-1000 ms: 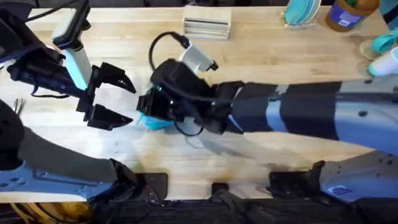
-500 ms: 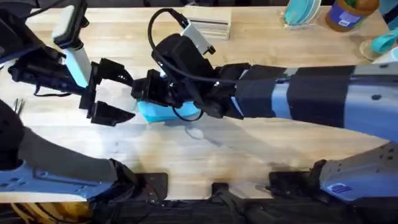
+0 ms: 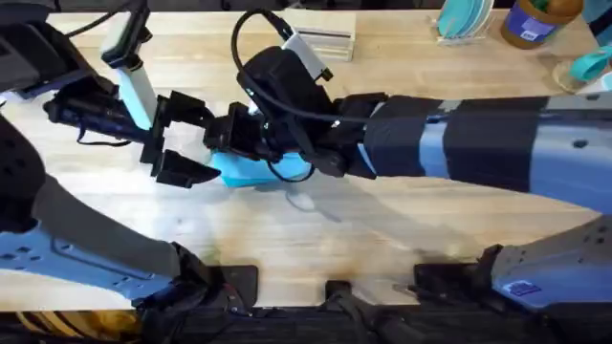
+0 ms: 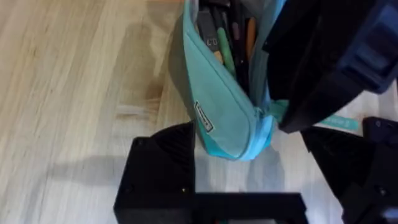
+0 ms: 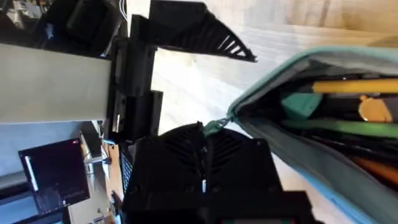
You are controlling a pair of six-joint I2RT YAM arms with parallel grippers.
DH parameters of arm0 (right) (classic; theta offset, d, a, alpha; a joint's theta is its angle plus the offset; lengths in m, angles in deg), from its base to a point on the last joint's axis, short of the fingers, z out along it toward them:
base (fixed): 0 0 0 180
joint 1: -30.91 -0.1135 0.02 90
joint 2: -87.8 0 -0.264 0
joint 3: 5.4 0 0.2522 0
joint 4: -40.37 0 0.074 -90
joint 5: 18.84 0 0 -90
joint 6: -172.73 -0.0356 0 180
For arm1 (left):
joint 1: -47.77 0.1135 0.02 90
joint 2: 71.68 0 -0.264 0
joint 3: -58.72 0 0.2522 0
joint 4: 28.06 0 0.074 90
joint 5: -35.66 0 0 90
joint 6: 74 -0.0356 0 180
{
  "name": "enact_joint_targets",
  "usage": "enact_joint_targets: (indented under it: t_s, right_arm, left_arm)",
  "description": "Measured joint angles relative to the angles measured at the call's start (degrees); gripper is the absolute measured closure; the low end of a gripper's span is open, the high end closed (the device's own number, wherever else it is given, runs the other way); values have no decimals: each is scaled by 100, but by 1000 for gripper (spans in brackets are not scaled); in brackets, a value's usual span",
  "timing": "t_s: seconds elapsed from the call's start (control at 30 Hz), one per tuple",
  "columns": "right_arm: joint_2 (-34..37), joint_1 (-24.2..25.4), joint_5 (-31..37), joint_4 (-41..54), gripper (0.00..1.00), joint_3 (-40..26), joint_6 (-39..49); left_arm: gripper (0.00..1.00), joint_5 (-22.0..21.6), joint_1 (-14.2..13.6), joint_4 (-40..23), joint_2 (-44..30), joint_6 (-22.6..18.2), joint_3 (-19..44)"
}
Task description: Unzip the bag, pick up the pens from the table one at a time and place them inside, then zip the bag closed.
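Both end effectors sit at the bag (image 3: pixel 256 172), which I take as my reference. Left end effector (image 3: pixel 191 139) hangs just off the bag's end nearest the left arm, its two black fingers (image 3: pixel 182 103) spread wide apart and gripping nothing; from my left wrist camera one finger (image 4: pixel 163 171) is held above the surface just beside the bag's (image 4: pixel 230 118) closed end, touching or nearly touching the fabric, I cannot tell which. Right end effector (image 3: pixel 229 139) reaches across from the right arm and is held above that same end of the bag; in the right wrist view its dark fingers (image 5: pixel 205 155) are clenched together on a small teal tab at the bag's (image 5: pixel 292 124) end, which I read as the zipper pull, though the tab is mostly hidden by the fingers. Bag condition: teal-blue fabric, resting on the surface (image 3: pixel 402 229) under the right arm's wrist, with most of its length covered by that arm from overhead. Zipper stands open along the visible length in both wrist views. Contents visible through the opening: a light green pen (image 5: pixel 348 127), a yellow-orange stick (image 5: pixel 354 86) beside it, and a further dark item (image 4: pixel 208 28) that I cannot identify with certainty. Beyond the bag, on its side away from the arm bases, a small stack of pale flat items (image 3: pixel 320 40) lies on the surface, well apart from it.
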Motion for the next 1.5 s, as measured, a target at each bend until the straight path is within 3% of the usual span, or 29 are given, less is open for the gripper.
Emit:
enact_joint_targets:
  t_s: [0.23,0.33,0.4,0.47,0.57,0.6,1.03,1.37,1.5]
  right_arm:
    - [0,0,-1,-2,969,0,0]
    - [-1,2,0,-2,969,0,0]
    - [1,2,-2,-2,970,0,0]
    - [-1,2,-2,-2,970,0,0]
    - [-1,32,42,0,970,0,2]
    - [1,68,24,2,970,0,2]
    - [-1,736,-902,333,970,-50,303]
    - [-629,1398,-1119,1559,970,-74,1533]
    - [-825,1639,-999,1787,970,-74,1952]
  left_arm:
    - [19,1,-301,350,-38,329,2]
    - [140,6,-404,401,-76,453,2]
    - [272,10,-445,414,-106,521,2]
    - [471,12,-464,415,-109,569,2]
    - [893,-7,-467,389,-109,579,2]
    - [936,7,-467,387,-109,593,2]
    - [956,148,-482,395,-109,609,2]
    - [956,722,-636,294,-109,622,2]
    - [957,561,-622,352,-109,623,2]
